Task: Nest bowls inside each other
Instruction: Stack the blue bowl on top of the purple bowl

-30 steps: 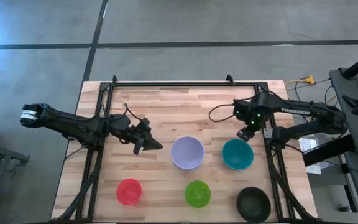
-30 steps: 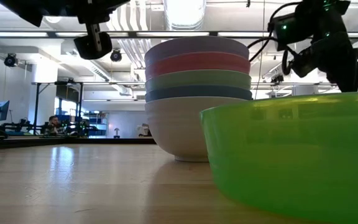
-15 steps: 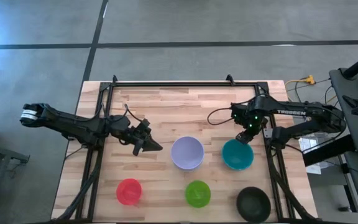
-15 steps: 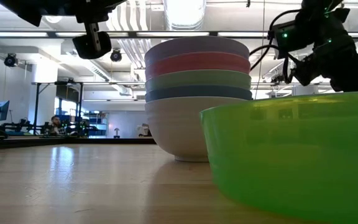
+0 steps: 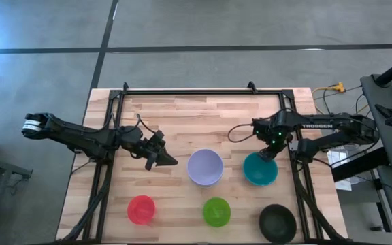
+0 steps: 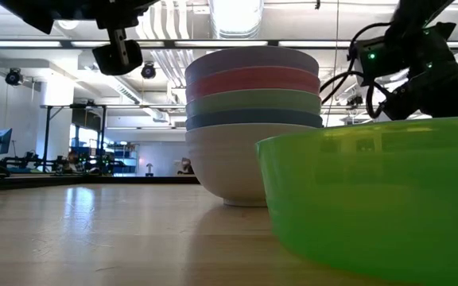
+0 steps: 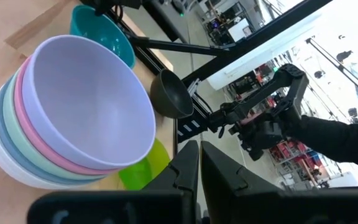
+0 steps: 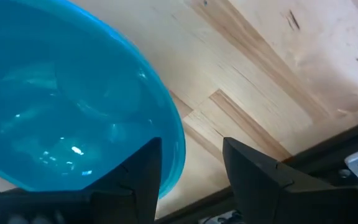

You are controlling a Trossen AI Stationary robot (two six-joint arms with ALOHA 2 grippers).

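From above, a nested stack topped by the lavender bowl [image 5: 205,167] sits mid-surface [image 5: 182,116], with the teal bowl [image 5: 260,169], red bowl [image 5: 141,209], bright green bowl [image 5: 216,211] and black bowl [image 5: 278,222] left to nest. The low view shows five bowls stacked. In the wrist views, the left gripper [image 7: 197,163], pressed together, waits beside the stack, while the right gripper [image 8: 188,162], spread, straddles the teal rim.

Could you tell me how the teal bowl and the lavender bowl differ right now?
The lavender bowl sits on top of a stack of nested bowls, while the teal bowl stands alone on the table. The right gripper, fingers open, straddles the teal bowl's rim; the left gripper, shut, hangs beside the lavender bowl without touching it. Both are upright, round and similar in size.
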